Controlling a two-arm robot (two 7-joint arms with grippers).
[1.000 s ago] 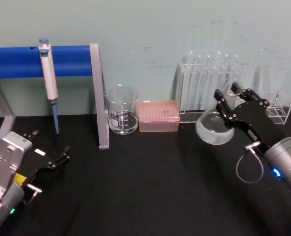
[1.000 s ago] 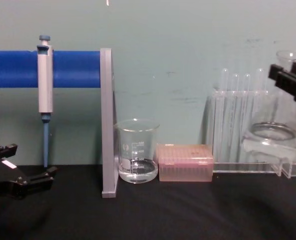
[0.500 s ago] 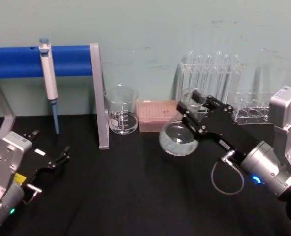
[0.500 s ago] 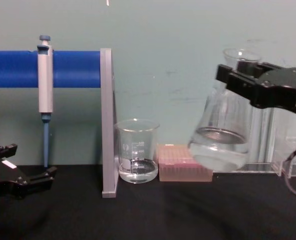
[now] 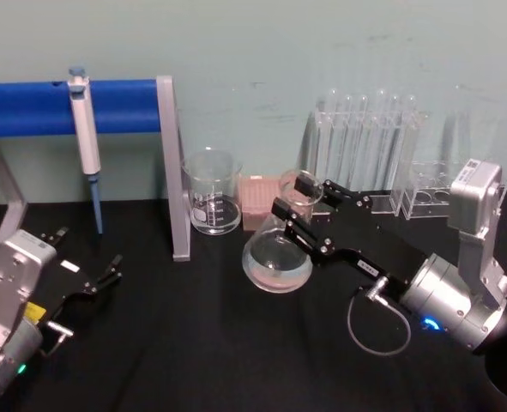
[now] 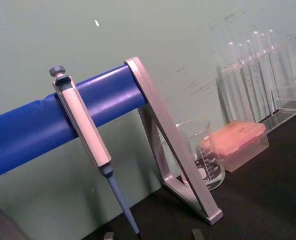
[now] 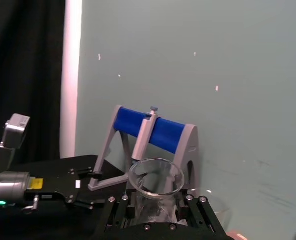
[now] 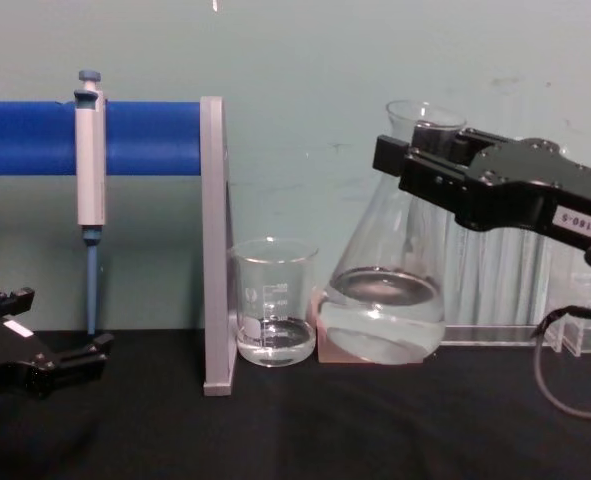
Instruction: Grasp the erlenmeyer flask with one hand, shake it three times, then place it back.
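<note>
Currently right gripper (image 5: 292, 197) clamps erlenmeyer flask (image 5: 277, 257) neck; liquid sloshing below jaws may slip it; left gripper (image 5: 87, 257) open, well aside.

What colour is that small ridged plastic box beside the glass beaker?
Pale pink: the small translucent plastic box shows clearest in the left wrist view.
</note>
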